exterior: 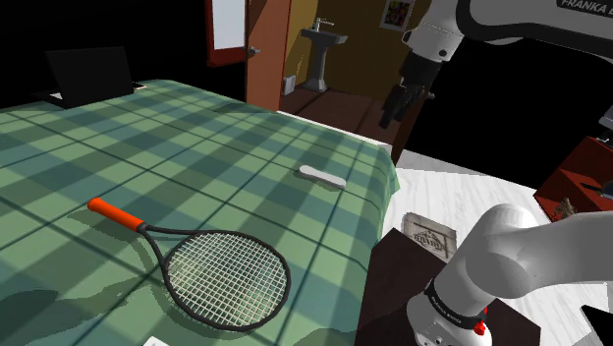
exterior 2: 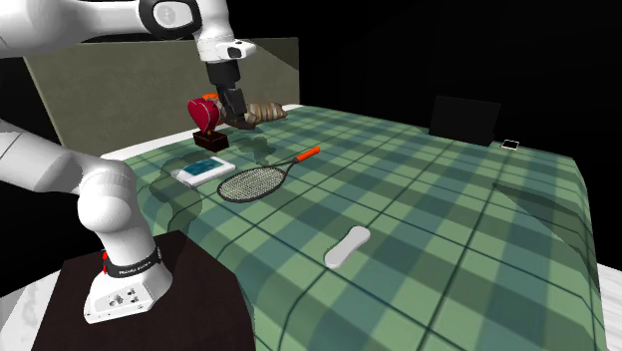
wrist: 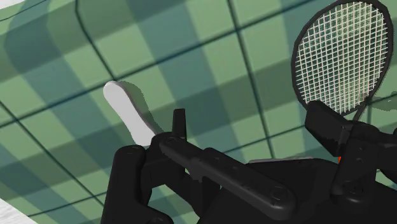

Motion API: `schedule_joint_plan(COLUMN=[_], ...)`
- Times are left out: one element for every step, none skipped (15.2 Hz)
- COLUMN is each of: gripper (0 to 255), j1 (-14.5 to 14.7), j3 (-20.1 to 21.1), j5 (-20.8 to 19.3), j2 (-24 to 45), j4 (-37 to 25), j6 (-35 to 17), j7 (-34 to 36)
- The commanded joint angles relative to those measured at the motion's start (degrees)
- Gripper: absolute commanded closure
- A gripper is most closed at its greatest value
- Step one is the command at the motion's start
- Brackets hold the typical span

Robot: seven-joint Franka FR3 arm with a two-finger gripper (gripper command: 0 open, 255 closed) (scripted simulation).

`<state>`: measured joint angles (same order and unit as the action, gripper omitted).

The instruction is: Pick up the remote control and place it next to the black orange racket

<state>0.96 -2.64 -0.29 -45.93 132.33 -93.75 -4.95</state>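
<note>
Step in hand: the approach to the remote control (exterior: 322,177) is judged to be under way; nothing has been lifted.
Claw: the gripper (exterior: 398,104) is seen high in the air, its fingers spread apart and empty.
Remote control: a pale, slim bar is seen lying flat on the green checked bed cover (exterior: 196,138), near the cover's right edge in the shoulder view.
Racket: the black orange racket (exterior: 221,270) is laid flat on the same cover, nearer the camera and to the left in the shoulder view, well apart from the remote control.
Offset: in the wrist view the remote control is seen off to one side of the fingers, not between them, so the hand must be carried over the bar's middle.
Alignment: the wrist should be turned until the fingers straddle the bar's narrow width, not its length.
Descent: the bar is thin and the cover looks soft, so the fingertips should be lowered almost to the cloth before closing; a fold of cover could be pinched.
Placement: a flat box (exterior 2: 202,170) lies just beside the racket head on the second exterior view's left, so the bare cover on the racket's other side is judged the better spot.
</note>
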Motion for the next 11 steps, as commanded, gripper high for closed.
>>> schedule_joint_plan(gripper=[0, 0, 0, 0, 0, 0, 0, 0, 0, 0, 0], j1=[0.00, -0.02, -0.03, -0.03, -0.04, -0.03, -0.03, -0.02, 0.01, 0.03, 0.08], j3=[0.00, -0.71, -1.42, -2.14, -2.84, -3.55, -4.26, -4.95, -5.65, -6.34, -7.03], j5=[0.00, -0.38, -0.74, -1.09, -1.40, -1.70, -1.97, -2.20, -2.41, -2.57, -2.69], j2=[0.00, 1.04, 2.15, 3.35, 4.62, 5.96, 7.39, 8.88, 10.45, 12.08, 13.78], j4=[0.00, 0.75, 1.43, 2.02, 2.55, 2.99, 3.35, 3.64, 3.84, 3.97, 4.01], j6=[0.00, -1.60, -3.20, -4.80, -6.41, -8.02, -9.62, -11.22, -12.81, -14.38, -15.94], j7=[0.00, -1.03, -2.05, -3.06, -4.08, -5.10, -6.11, -7.14, -8.16, -9.19, -10.22])
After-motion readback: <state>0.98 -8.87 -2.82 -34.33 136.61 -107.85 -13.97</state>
